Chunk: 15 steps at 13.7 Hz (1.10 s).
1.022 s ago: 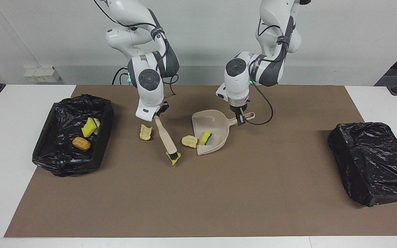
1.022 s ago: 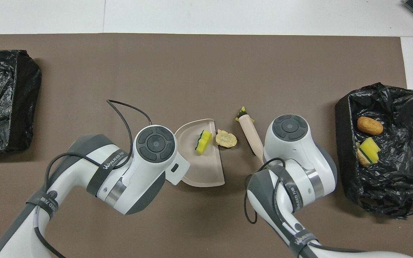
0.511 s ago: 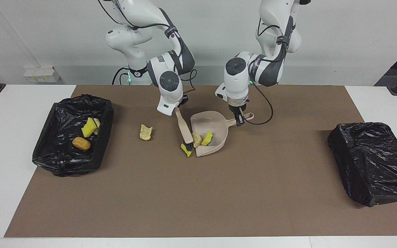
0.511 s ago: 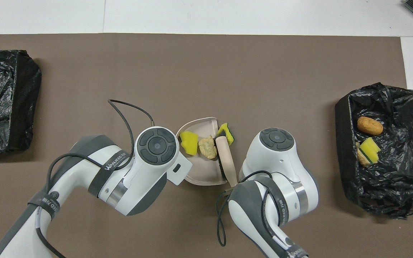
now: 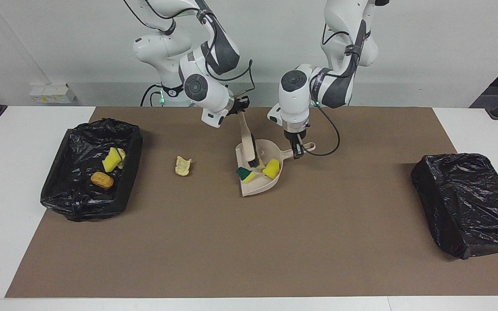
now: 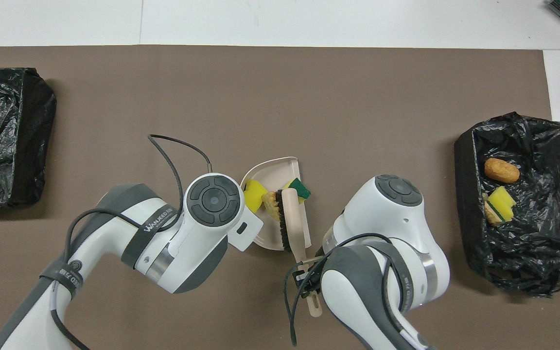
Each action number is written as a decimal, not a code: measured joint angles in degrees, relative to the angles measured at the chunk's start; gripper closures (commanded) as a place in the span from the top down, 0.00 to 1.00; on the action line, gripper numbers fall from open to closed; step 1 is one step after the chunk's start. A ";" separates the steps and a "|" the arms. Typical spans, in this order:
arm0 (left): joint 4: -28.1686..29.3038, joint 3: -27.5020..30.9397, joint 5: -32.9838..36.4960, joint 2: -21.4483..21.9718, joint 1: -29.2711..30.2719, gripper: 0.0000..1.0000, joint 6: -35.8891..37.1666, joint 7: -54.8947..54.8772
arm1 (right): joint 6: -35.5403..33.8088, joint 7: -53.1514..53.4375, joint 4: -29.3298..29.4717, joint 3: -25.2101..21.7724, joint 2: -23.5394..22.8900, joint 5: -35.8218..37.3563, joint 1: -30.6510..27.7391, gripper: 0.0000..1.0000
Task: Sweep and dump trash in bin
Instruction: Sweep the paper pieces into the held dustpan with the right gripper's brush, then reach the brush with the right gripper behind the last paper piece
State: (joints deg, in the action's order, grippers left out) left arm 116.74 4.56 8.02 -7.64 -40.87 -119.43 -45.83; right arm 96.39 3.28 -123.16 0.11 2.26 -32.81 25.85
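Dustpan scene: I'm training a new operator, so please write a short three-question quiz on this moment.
1. True or false: the dustpan holds sponge pieces.
2. Which tool is the right claw shut on? A) the dustpan B) the brush C) nothing
3. Fill in: one pale scrap lies on the brown mat between the dustpan and the ____ at the right arm's end of the table.

Key
1. True: a yellow piece and a green-topped one lie in it; the left claw grips its handle.
2. B
3. bin, which already holds trash.
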 measured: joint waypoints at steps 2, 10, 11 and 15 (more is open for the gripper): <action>0.06 0.03 0.00 0.00 0.00 0.00 -0.01 0.00 | -4.72 -0.05 0.23 -0.14 2.42 0.08 -3.48 0.00; 0.14 0.01 0.00 -0.01 -0.08 0.00 -0.32 0.00 | -8.38 -0.54 0.87 -0.62 4.42 35.16 -9.49 0.00; 0.17 -0.02 0.00 -0.06 -0.29 0.00 -1.00 -0.02 | -8.22 -0.54 0.14 -0.63 4.27 38.24 -10.80 0.00; 0.25 -0.09 0.00 -1.40 -2.45 0.00 -2.91 0.16 | -0.76 -0.81 -5.54 -0.72 3.75 43.92 -18.86 0.00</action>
State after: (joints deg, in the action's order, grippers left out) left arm 116.99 4.47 8.02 -9.04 -43.32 -122.34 -45.67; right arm 95.64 2.47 -128.70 -0.61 6.00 11.11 6.99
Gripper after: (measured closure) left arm 0.674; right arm 0.736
